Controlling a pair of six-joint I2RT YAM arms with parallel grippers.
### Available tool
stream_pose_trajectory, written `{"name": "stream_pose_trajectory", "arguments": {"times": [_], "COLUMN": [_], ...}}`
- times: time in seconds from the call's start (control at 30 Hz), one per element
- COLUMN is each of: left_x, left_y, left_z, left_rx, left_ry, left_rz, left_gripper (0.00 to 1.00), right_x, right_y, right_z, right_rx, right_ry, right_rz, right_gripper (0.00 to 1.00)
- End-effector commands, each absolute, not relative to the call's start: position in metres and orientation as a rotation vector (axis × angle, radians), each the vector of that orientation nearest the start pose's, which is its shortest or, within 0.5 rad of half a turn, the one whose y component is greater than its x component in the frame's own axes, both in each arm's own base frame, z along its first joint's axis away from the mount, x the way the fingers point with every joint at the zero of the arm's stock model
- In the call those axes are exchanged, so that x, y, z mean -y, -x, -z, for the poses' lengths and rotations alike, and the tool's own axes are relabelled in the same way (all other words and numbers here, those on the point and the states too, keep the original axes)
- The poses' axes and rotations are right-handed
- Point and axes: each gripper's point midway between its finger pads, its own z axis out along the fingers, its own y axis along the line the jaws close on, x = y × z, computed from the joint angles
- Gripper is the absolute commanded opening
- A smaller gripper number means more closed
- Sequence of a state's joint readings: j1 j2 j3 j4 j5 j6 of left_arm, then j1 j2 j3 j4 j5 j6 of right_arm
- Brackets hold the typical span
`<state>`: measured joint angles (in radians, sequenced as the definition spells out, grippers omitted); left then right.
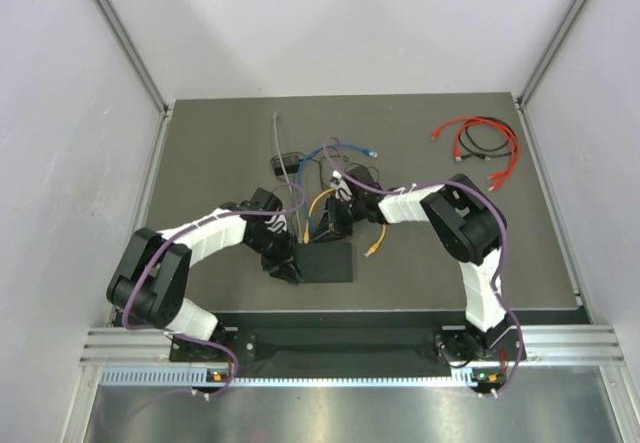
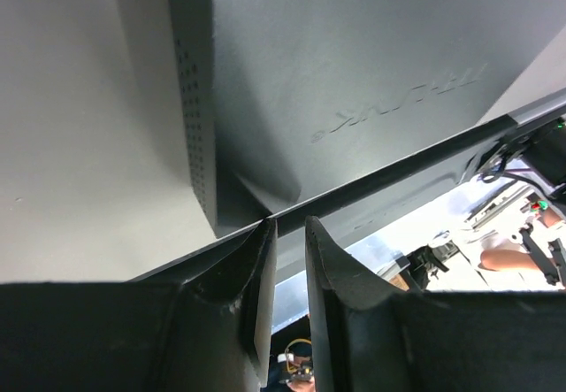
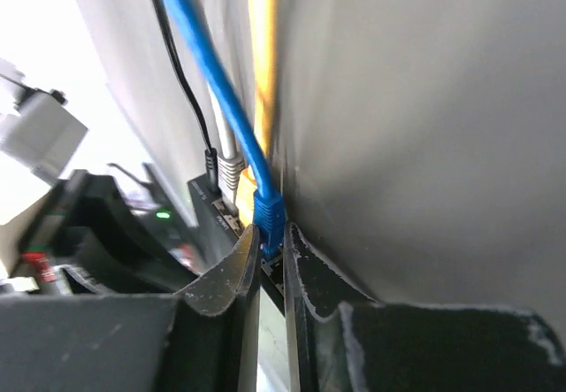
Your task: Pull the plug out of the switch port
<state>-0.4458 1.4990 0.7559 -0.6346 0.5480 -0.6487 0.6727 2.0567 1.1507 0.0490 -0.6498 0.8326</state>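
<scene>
The switch [image 1: 330, 261] is a flat black box near the middle of the table. In the left wrist view it fills the top of the picture as a switch [image 2: 354, 73] with a perforated side. Blue, yellow, grey and black leads enter the far edge of the switch [image 3: 217, 215]. My right gripper [image 3: 272, 233] is shut on the blue plug [image 3: 269, 215], which sits at its port. From above, the right gripper [image 1: 335, 225] is at that far edge. My left gripper [image 2: 287, 224] is open a little with nothing between its fingers. Its tips are by the switch's corner, where the left gripper [image 1: 288, 266] shows from above.
A blue cable [image 1: 340, 149] loops back from the switch. A yellow cable [image 1: 375, 243] ends loose to its right. A small black adapter [image 1: 285, 163] lies behind. Red and black cables [image 1: 480, 148] are coiled at the back right. The table's front rail [image 2: 398, 175] runs just past the left fingertips.
</scene>
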Motion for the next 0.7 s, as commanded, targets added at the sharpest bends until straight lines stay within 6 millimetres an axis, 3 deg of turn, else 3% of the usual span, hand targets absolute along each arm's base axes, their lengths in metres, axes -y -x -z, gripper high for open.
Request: {"name": "stream_pose_trajectory", "arguments": {"times": [0.0, 0.1, 0.13, 0.17, 0.33, 0.43, 0.53, 0.67], "left_x": [0.193, 0.192, 0.192, 0.193, 0.193, 0.193, 0.194, 0.200], "left_y": [-0.163, -0.162, -0.162, -0.163, -0.163, -0.164, -0.165, -0.171], "left_z": [-0.035, -0.033, -0.033, -0.034, -0.033, -0.033, -0.034, -0.045], "left_rx": [-3.132, -3.138, -3.139, -3.134, -3.138, -3.136, -3.131, -3.071], "left_ry": [0.197, 0.202, 0.200, 0.198, 0.203, 0.199, 0.204, 0.177], "left_rz": [0.810, 0.809, 0.807, 0.807, 0.807, 0.809, 0.811, 0.877], "left_gripper": [0.25, 0.25, 0.25, 0.25, 0.25, 0.25, 0.25, 0.25], "right_x": [-0.388, -0.388, -0.381, -0.384, -0.358, -0.343, -0.339, -0.348], "right_y": [-0.282, -0.288, -0.286, -0.295, -0.315, -0.317, -0.312, -0.291], "right_z": [-0.029, -0.032, -0.019, -0.028, -0.018, -0.014, -0.012, -0.010], "right_rx": [-2.661, -2.643, -2.698, -2.680, -2.672, -2.664, -2.657, -2.698], "right_ry": [-0.105, -0.140, -0.104, -0.044, 0.302, 0.394, 0.444, 0.441], "right_rz": [-1.544, -1.571, -1.469, -1.423, -0.919, -0.741, -0.724, -0.878], "right_gripper": [0.00, 0.00, 0.00, 0.00, 0.00, 0.00, 0.00, 0.00]}}
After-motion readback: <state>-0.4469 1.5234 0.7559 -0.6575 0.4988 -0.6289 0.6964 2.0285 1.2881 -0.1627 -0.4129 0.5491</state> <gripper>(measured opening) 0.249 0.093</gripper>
